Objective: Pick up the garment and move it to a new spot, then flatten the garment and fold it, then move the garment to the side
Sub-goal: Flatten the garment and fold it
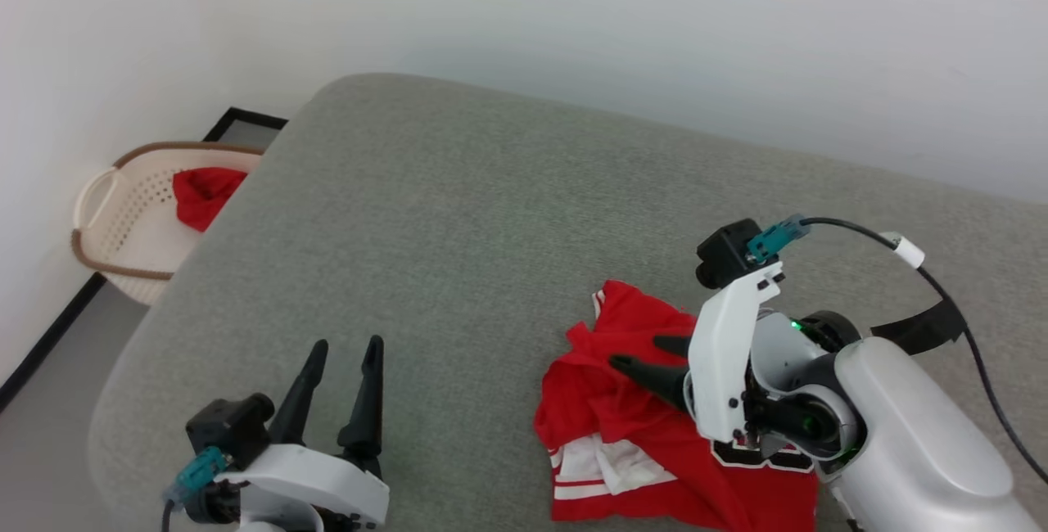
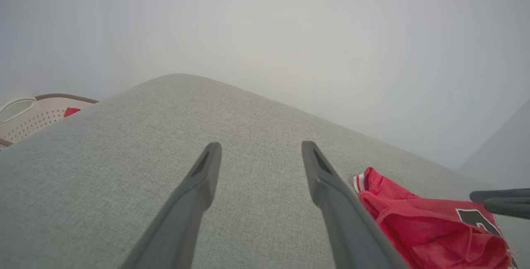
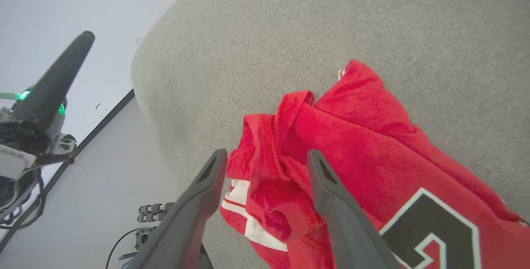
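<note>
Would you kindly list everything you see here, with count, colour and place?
table: one, grey, across the middle
garment: one, red with white stripes, crumpled on the table's near right
basket: one, cream with brown rim, on the floor at far left
cloth: one, plain red, inside the basket
left claw: one, dark fingers, open, over bare table at near left
right claw: one, dark fingers, open, over the garment

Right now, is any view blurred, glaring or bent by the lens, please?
Head view: soft even light, no glare, the garment sharp. Left wrist view: milky wall behind, the grey table seems to bulge, probably wide-angle distortion; the left claw looks slightly soft. Right wrist view: garment weave crisp, no harsh shadows.
</note>
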